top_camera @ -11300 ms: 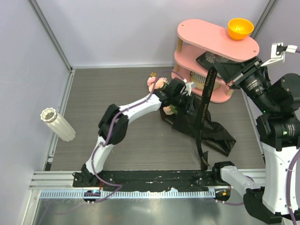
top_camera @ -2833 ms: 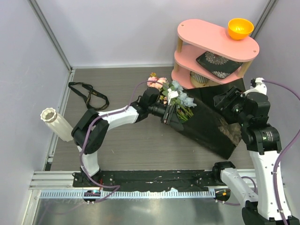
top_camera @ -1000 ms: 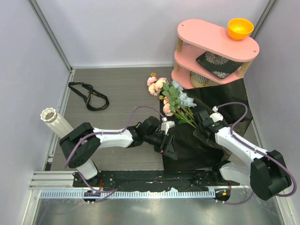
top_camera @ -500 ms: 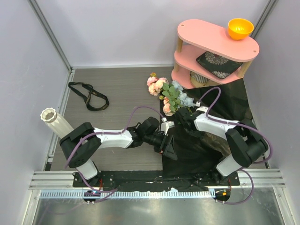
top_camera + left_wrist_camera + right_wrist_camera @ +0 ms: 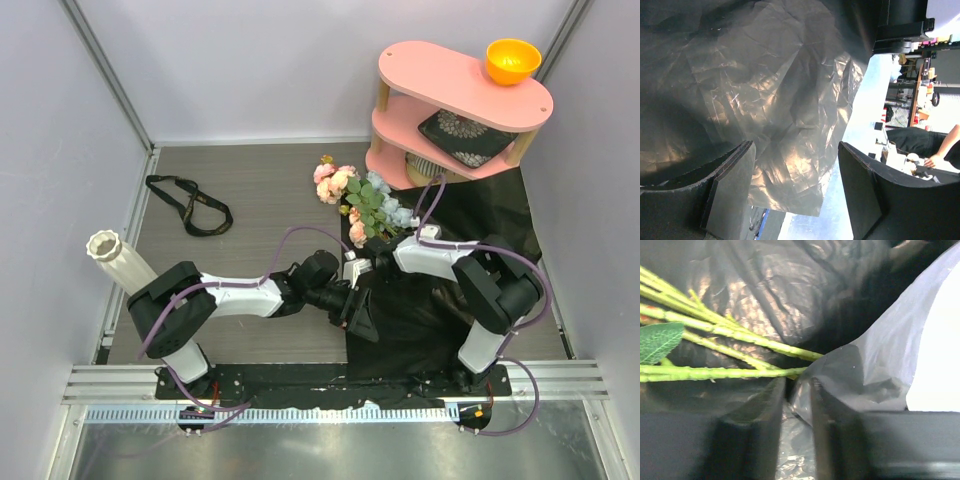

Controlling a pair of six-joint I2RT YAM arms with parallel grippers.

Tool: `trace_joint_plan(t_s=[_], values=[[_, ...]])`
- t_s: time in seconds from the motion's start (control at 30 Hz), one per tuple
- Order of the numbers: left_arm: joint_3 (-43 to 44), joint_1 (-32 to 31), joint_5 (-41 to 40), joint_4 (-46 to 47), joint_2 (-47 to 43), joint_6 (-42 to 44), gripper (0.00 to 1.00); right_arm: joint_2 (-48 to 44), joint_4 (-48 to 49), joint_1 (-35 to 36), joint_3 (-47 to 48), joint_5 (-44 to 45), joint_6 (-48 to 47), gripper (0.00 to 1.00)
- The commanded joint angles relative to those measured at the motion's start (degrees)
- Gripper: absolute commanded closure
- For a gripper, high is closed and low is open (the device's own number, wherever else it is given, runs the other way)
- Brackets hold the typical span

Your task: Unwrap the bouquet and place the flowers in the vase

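Where stems (image 5: 720, 373) end, right jaws just beside

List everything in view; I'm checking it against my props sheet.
flowers: one bunch, pink-peach-blue, centre
wrapping paper: one, black, spread right of centre
ribbon: one, black, far left
vase: one, cream, left edge
shelf: one, pink, far right
bowl: one, orange, shelf top
plate: one, black floral, lower shelf
basket: one, tan striped, bottom shelf
left gripper: one, black, paper's left edge
right gripper: one, black, at stem ends
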Motion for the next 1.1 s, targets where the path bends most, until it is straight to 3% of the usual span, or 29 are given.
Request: trace_joint_plan(t_s=[0.0, 0.03, 0.13, 0.27, 0.3, 0.43, 0.5, 0.83, 0.97, 1.0, 1.07], values=[[-0.3, -0.2, 1.4, 3.6, -1.6, 1.1, 0.29, -4.7, -11.2, 0.5, 2.0, 8.8, 12.8, 0.78], [-0.2, -0.2, 1.4, 3.7, -1.6, 1.3, 0.29, -7.8, -13.4, 0.5, 2.2, 9.8, 15.2, 0.9], [0.1, -0.2, 1.8, 3.7, -1.2, 1.4, 0.29, -15.4, -20.3, 0.5, 2.3, 11.7, 20.0, 0.93], [0.4, -0.2, 2.6, 4.0, -0.1, 1.4, 0.29, -27.3, -18.3, 0.4, 0.6, 11.2, 15.4, 0.93], [0.4, -0.2, 2.8, 3.9, -0.1, 1.3, 0.29, -29.6, -18.7, 0.3, -0.2, 11.7, 15.9, 0.99], [1.4, -0.2, 2.8, 3.3, 0.1, 1.3, 0.29, -43.6, -29.1, -0.7, -1.5, 17.9, 32.9, 0.99], [1.9, -0.2, 3.2, 2.8, 0.3, 1.1, 0.29, -52.9, -29.7, -1.5, -1.8, 20.7, 34.2, 0.99], [5.5, -0.2, 5.5, -0.9, 1.9, 1.3, 0.29, -80.0, -32.4, -9.3, -7.5, 28.8, 39.9, 0.97], [7.6, -0.2, 5.6, -3.3, 1.8, 2.3, 0.28, -91.5, -31.6, -9.2, -8.3, 31.1, 36.0, 0.75], [8.5, -0.2, 5.5, -3.8, 1.9, 2.4, 0.28, -93.4, -30.6, -9.1, -8.2, 31.1, 32.5, 0.58], [9.3, -0.2, 5.5, -4.5, 2.1, 2.4, 0.28, -98.2, -26.2, -8.0, -7.3, 30.7, 27.5, 0.45]])
